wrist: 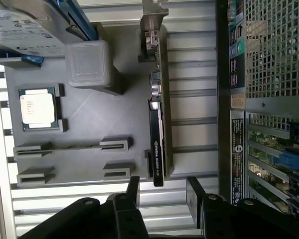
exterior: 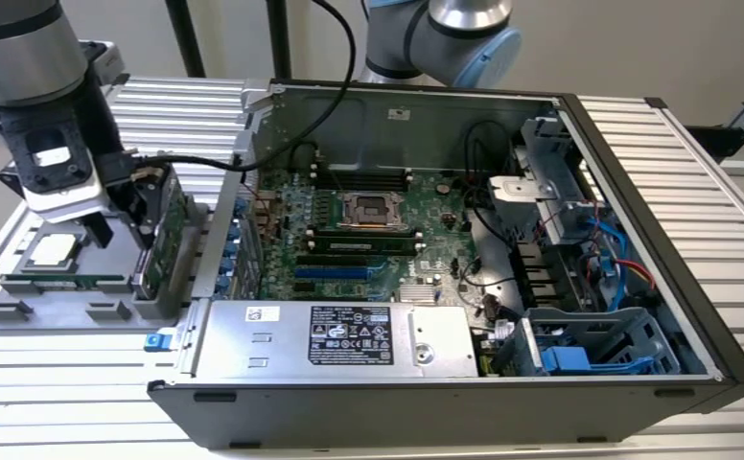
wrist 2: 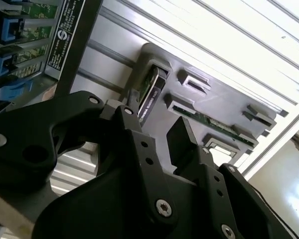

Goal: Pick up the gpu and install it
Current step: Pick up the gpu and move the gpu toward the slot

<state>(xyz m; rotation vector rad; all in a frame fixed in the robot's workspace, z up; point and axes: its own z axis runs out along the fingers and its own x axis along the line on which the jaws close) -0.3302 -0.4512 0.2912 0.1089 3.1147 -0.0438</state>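
Gpu [wrist: 157, 144] on edge, lengthwise along case [wrist: 274, 50]

Gpu partly hidden, gripper cropped

In the exterior view the gripper [exterior: 114, 222] covers part of the gpu [exterior: 157, 241] just beside it, and whether the two touch cannot be told. In the second wrist view a gripper finger [wrist 2: 137, 134] hides the gpu's near end. In the first wrist view the hard drive [wrist: 25, 25], well beyond the gripper, is cut by the picture's edge, as is the gripper's body.
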